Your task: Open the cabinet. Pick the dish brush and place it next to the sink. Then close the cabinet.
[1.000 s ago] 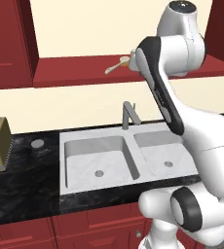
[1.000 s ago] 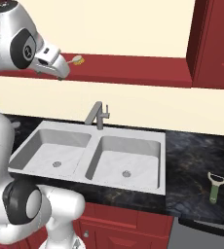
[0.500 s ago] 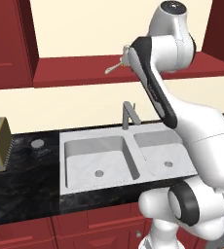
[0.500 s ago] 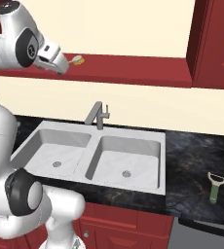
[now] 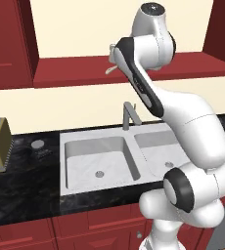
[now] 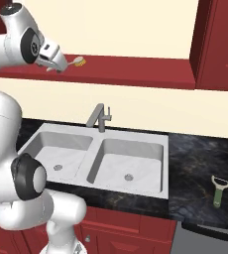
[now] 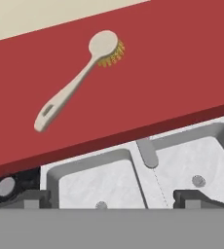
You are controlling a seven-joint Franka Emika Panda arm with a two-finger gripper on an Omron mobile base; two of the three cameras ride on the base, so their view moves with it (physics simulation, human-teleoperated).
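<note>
Dark red kitchen cabinetry and a black stone counter (image 5: 31, 195) are seen in the left base view, where the cabinet (image 5: 85, 66) stands open and its red floor board is exposed above the sink (image 5: 97, 158). Against the earlier pictures the arm has been carried a little further over that board, so the reach for the pick is judged to be under way, with the opening step done. In the right base view the gripper (image 6: 54, 62) is seen just beside the handle end of the dish brush (image 6: 76, 61), which lies flat on the board with its bristle head pointing away from the arm; a green peeler (image 6: 218, 191) lies on the counter well right of the sink. In the hand view the brush is seen from above, untouched and diagonal on the board, while the fingertips (image 7: 192, 198) are spread wide with nothing between them, so a descent is thought to be needed before closing.
</note>
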